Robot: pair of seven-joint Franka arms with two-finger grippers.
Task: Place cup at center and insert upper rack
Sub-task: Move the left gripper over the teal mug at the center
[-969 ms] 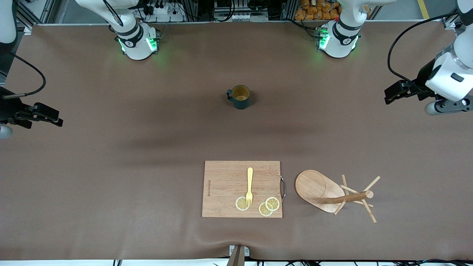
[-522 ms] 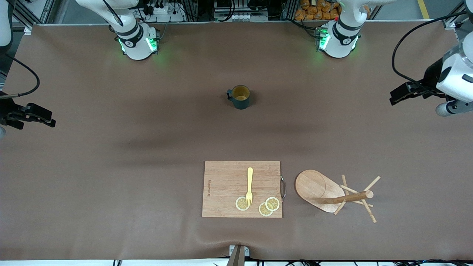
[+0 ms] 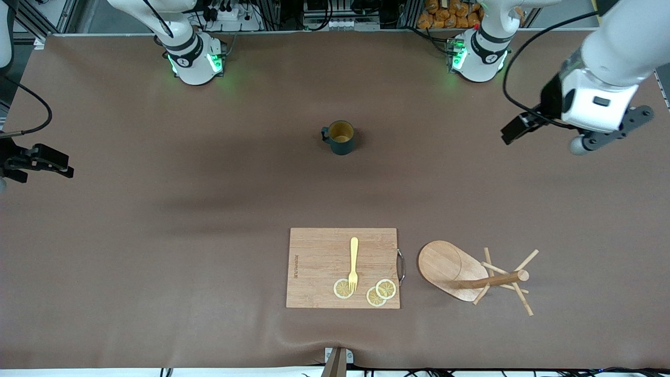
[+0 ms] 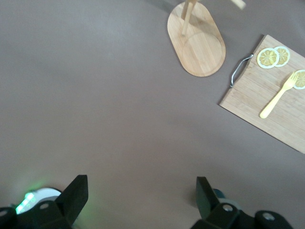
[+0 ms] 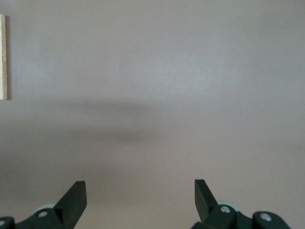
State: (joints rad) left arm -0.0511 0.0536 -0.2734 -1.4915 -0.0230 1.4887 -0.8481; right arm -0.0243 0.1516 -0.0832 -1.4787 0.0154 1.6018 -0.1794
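Setting: robotics lab. My arm bases (image 3: 194,60), lit green, bolt to a brown-covered table (image 3: 157,235); aluminium framing (image 3: 47,15), cables and power strips (image 3: 230,10) line its edge.

The front view looks steeply down from a high camera facing the two arm bases, taking in the whole brown-covered table (image 3: 157,235). The left wrist view looks down from well above the table past its own jaws, and shares with the front view the light wooden mug tree with an oval base (image 4: 196,43) (image 3: 453,269) and the rectangular wooden cutting board (image 4: 271,102) (image 3: 319,267). The right wrist view faces mostly bare table, catching only that board's edge (image 5: 2,57).
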